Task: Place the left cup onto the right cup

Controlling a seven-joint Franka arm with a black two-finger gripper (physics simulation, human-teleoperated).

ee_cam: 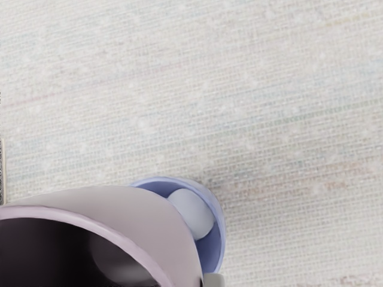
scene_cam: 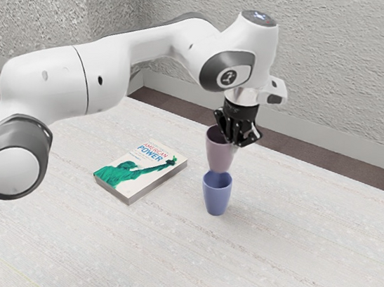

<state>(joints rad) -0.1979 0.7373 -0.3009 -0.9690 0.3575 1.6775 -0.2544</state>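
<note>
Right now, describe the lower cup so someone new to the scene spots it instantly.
On the pale table, find the book with the green statue cover. Just to the exterior view's right of it, a blue cup stands upright on the tabletop. Unlike the mauve cup held by the gripper just above it, it is blue and rests on the table.

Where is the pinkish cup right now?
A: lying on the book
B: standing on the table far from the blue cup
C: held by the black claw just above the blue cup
C: the gripper clasps the mauve cup at its rim, just over the blue cup; the book lies apart on the table.
</note>
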